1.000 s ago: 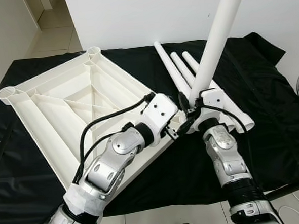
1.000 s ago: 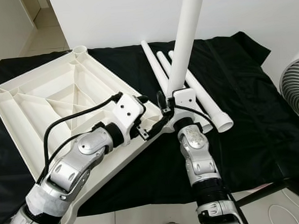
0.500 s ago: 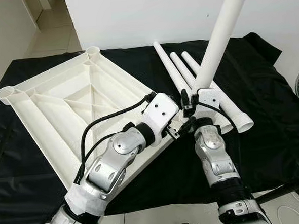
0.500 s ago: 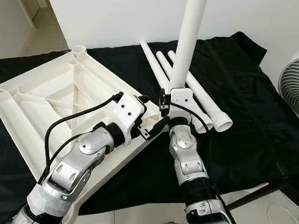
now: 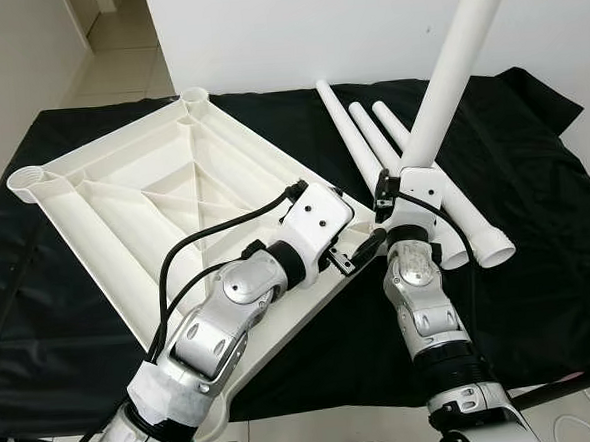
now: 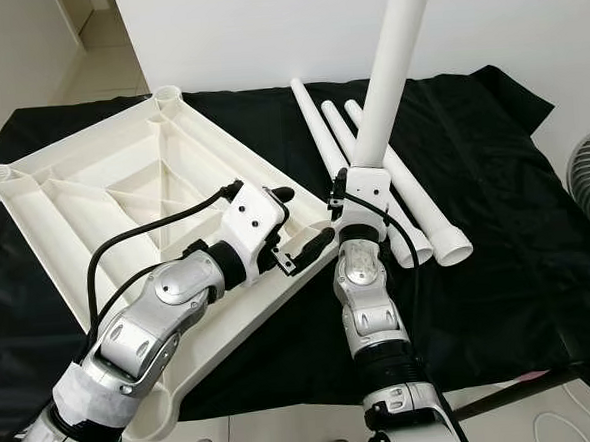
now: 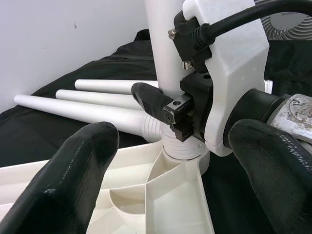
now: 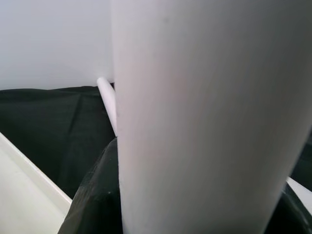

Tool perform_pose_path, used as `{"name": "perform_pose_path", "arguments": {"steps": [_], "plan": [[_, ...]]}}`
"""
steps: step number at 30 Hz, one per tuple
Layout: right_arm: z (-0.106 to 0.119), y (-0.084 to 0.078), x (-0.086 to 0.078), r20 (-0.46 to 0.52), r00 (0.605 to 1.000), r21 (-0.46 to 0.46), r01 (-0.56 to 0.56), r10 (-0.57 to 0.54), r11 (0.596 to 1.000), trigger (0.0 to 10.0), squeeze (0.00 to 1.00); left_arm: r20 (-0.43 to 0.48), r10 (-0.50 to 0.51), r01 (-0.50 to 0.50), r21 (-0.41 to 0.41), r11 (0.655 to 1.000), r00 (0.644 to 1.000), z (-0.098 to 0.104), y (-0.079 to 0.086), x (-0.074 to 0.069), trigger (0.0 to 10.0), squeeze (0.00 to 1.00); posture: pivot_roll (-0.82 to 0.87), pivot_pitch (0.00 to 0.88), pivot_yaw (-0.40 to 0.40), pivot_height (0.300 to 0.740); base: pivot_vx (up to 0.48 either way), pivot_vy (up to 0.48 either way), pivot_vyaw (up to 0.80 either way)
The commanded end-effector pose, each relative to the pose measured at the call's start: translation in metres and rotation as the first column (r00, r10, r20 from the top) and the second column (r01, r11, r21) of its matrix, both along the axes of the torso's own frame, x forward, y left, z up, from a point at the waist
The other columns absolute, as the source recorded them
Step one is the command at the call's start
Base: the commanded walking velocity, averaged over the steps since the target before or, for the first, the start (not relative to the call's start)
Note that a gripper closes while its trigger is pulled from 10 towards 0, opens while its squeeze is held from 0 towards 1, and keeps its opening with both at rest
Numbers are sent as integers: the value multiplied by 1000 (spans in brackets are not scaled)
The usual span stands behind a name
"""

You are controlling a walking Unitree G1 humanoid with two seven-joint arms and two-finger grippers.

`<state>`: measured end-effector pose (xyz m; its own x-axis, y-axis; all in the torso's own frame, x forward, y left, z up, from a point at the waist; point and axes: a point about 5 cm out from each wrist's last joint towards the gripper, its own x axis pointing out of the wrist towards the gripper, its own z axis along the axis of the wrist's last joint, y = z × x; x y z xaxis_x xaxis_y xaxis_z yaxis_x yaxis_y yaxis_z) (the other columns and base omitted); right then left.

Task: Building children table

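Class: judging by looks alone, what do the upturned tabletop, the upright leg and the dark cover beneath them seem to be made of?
Tabletop: likely moulded white plastic, ribbed underside, matte.
Upright leg, in the right gripper: probably the same smooth, seamless plastic.
Cover: black fabric, wrinkled and draping.

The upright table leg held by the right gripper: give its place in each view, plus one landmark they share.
Left eye view: upright table leg rises right of centre, out the top edge.
Right eye view: it rises nearer the centre.
Left wrist view: its base stands in the tabletop's corner socket.
Right wrist view: it spans the foreground.
Shared landmark: the spare legs lying on the black cloth.
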<state>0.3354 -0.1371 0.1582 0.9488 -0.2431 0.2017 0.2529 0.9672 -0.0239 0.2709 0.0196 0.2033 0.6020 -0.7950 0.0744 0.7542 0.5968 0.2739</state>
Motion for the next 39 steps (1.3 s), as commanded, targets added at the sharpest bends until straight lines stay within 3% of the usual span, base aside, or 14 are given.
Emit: {"name": "perform_pose_path", "arguments": {"steps": [1,8,9,10,24,25,27,28,33,39], "plan": [[-37,-24,-7,-173,977,-13,127,-127,992,10000,0,-8,-37,37,20,999,999,-1,0,-2,10000,0,-121,78,47,740,0,0,0],[-32,-19,-4,-140,986,-19,87,-88,996,10000,0,-8,-38,38,19,999,999,-1,-1,-1,10000,0,-121,78,47,740,0,0,0],[-28,-19,-4,-111,991,-14,68,-69,998,10000,200,-8,-39,39,19,999,999,-1,-1,-2,10000,0,-121,79,46,740,0,0,0],[-25,-18,-4,-88,995,-4,51,-51,999,10000,1000,-9,-40,40,18,999,999,-1,-1,-2,10000,0,-121,79,46,740,0,0,0],[-10,-28,1,-9,1000,-22,-4,4,1000,10000,1000,-9,-49,49,14,999,999,-1,-4,-4,10000,0,-127,73,44,740,0,0,0],[-9,-27,2,-4,999,-22,-32,31,999,10000,706,-9,-50,50,13,999,999,-1,-4,-4,10000,0,-127,73,44,740,0,0,0],[-9,-27,2,-4,999,-22,-32,31,999,10000,706,-9,-50,50,13,999,999,-1,-4,-4,10000,0,-127,73,44,740,0,0,0],[-8,-27,4,-9,997,-7,-73,73,997,10000,0,-9,-51,51,13,999,999,-1,-5,-4,10000,0,-130,67,43,740,0,0,0],[-2,-28,8,-8,960,-41,-280,280,959,10000,0,-6,-57,58,11,998,998,0,-6,-4,10000,0,-137,61,47,740,0,0,0],[4,-35,9,-21,924,-76,-382,381,921,10000,0,-3,-65,65,10,998,998,1,-8,-4,10000,0,-137,61,47,740,0,0,0]]}}
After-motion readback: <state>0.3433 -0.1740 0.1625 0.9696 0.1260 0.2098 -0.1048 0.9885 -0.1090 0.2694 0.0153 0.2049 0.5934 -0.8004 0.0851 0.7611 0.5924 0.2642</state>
